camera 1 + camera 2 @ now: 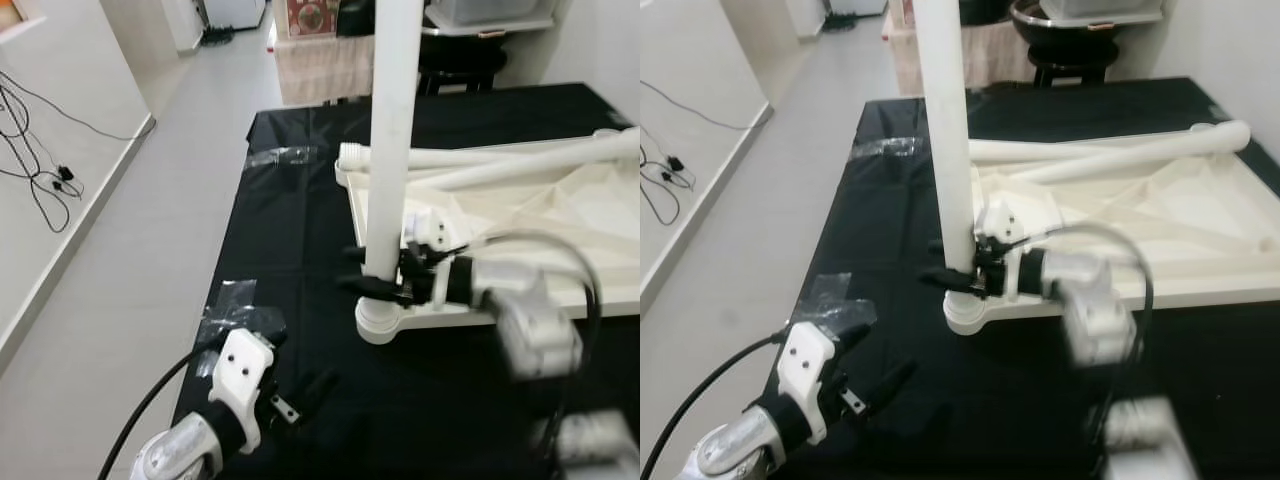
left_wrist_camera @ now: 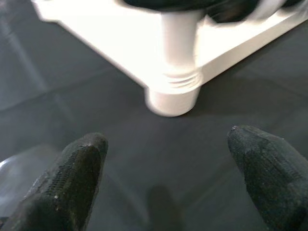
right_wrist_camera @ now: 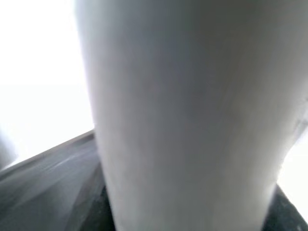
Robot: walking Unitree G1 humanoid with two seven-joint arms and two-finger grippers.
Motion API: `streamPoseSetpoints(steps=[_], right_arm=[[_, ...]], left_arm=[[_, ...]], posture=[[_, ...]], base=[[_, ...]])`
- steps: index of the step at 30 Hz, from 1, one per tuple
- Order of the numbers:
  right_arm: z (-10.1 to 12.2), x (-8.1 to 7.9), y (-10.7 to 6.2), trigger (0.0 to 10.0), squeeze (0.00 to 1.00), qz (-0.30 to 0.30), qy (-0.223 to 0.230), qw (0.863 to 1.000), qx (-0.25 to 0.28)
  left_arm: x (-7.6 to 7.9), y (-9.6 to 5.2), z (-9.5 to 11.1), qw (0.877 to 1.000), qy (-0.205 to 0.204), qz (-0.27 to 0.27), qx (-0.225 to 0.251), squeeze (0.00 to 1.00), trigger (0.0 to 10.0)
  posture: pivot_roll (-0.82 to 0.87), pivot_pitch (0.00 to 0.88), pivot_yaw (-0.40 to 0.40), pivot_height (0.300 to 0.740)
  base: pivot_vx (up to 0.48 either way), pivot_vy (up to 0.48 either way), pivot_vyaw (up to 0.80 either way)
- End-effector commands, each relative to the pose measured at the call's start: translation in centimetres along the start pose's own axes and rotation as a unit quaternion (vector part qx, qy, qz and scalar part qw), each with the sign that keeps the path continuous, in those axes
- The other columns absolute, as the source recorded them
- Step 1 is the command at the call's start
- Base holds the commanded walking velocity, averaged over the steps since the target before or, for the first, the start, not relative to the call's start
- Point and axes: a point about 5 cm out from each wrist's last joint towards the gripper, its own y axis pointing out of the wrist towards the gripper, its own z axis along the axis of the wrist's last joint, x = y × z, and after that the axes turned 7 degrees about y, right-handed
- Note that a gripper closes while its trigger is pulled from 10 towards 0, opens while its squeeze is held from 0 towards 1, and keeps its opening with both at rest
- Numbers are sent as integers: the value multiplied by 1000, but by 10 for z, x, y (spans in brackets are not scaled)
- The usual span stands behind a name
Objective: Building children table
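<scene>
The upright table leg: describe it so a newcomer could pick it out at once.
On the black-covered table lies an upturned white tabletop. At its near corner nearest the robot's left, the upright table leg stands in a round socket, with the right claw closed around it. The other white legs lie flat across the tabletop.

— What escapes the lens? The upright leg [image 1: 392, 140] runs past the top edge; the right arm [image 1: 535, 335] is smeared by blur.

— And the right claw [image 1: 385, 270]? Partly masked behind that leg.
</scene>
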Motion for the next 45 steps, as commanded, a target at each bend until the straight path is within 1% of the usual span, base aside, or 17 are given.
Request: streamPoseSetpoints(steps=[1,4,9,10,13,14,16,17,19,20,21,22,24,25,33,34,45], right_arm=[[-47,-5,-16,0,0,-105,27,987,-121],[-49,-18,-22,0,0,-109,-7,986,-123],[-46,-25,-14,0,0,9,-3,989,-148],[-46,-29,-13,10000,0,43,-15,986,-161],[-41,-30,-10,10000,0,70,-18,985,-159],[-34,-28,-7,10000,533,96,-20,984,-149],[-29,-27,-4,10000,533,112,-20,984,-140],[-20,-24,0,10000,1000,139,-17,983,-120],[-9,-25,3,10000,1000,173,-25,980,-94],[7,-26,4,10000,988,243,-61,967,-56],[7,-26,4,10000,988,243,-61,967,-56],[10,-26,4,10000,439,275,-79,957,-52],[10,-26,4,10000,439,275,-79,957,-52],[11,-26,3,10000,31,294,-92,950,-56],[22,-9,15,10000,0,343,-76,933,-79],[23,-5,19,392,0,350,-69,931,-83],[14,3,19,0,0,359,-62,927,-89]], left_arm=[[-3,-5,-3,1000,1,4,-10,0,10000],[-4,-5,-3,1000,3,4,-11,0,10000],[-3,-2,-4,1000,7,-1,-11,0,10000],[-3,-2,-4,1000,7,3,-10,0,10000],[-3,-2,-3,1000,7,8,-9,0,10000],[-3,-2,-3,1000,7,7,-9,0,10000],[-3,-1,-3,1000,7,5,-9,0,10000],[-3,-1,-3,1000,6,3,-9,0,10000],[-3,-1,-3,1000,6,2,-9,0,10000],[-3,-1,-2,1000,6,1,-9,0,10000],[-3,-1,-2,1000,6,1,-9,0,10000],[-4,-1,-2,1000,6,1,-9,0,10000],[-4,-1,-2,1000,6,1,-9,0,10000],[-4,-1,-3,1000,5,2,-9,0,10000],[-3,0,-3,1000,5,2,-11,0,10000],[-3,0,-3,1000,4,1,-11,0,10000],[-1,0,-3,1000,1,2,-11,0,10000]], posture=[[103,141,78,740],[85,125,86,740],[98,111,73,740],[98,111,73,740],[105,112,76,740],[100,110,82,740],[100,110,82,740],[101,112,86,740],[100,111,88,740],[100,114,91,740],[100,114,91,740],[102,114,90,740],[102,114,90,740],[106,113,89,740],[115,115,91,740],[114,117,92,740],[106,132,92,740]], base=[[0,0,0],[0,0,0],[0,0,0],[0,0,0],[0,0,0],[0,0,0],[0,0,0],[0,0,0],[0,0,0],[0,0,0],[0,0,0],[0,0,0],[0,0,0],[0,0,0],[0,0,0],[0,0,0],[0,0,0]])
